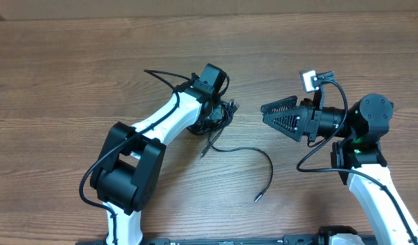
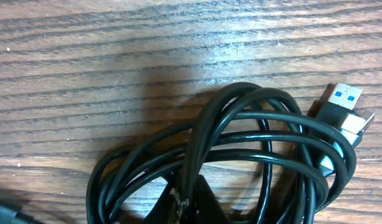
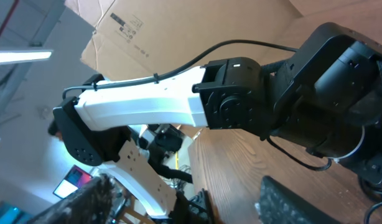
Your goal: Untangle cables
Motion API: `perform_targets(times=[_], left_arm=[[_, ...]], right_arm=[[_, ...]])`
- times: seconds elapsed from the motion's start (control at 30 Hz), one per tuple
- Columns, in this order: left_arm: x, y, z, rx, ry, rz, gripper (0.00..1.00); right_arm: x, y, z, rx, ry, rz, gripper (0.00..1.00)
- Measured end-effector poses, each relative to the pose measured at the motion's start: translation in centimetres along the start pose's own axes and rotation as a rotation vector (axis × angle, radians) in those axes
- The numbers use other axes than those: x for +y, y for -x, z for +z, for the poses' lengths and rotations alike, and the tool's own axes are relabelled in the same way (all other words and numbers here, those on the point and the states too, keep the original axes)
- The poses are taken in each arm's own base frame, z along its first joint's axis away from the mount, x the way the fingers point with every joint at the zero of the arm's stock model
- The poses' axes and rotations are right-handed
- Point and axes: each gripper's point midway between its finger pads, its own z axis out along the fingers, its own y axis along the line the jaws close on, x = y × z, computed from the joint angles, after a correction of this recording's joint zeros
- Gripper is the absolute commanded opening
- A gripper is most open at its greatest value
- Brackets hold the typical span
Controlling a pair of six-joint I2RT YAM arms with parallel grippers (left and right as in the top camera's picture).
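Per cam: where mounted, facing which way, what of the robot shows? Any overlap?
Overhead: above the table, looking straight down; both arms, cable bundle, loose cable.
Left wrist: on the left arm, looking down at the cable bundle; own fingertips at bottom edge.
Right wrist: on the right arm, facing sideways at the left arm; own fingers at bottom edge.
Shared: overhead and left wrist both see the cable bundle.

Wooden table under tangled black cables
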Motion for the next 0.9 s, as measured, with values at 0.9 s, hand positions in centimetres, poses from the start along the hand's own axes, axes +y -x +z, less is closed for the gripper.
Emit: perform_targets(times=[0.9], left_arm=[[-5.9, 1.5, -23.7, -0.420, -0.357, 0.613, 0.04]], right_arm=[[-1.0, -0.8, 0.0, 0.014, -0.017, 0.128, 0.63]])
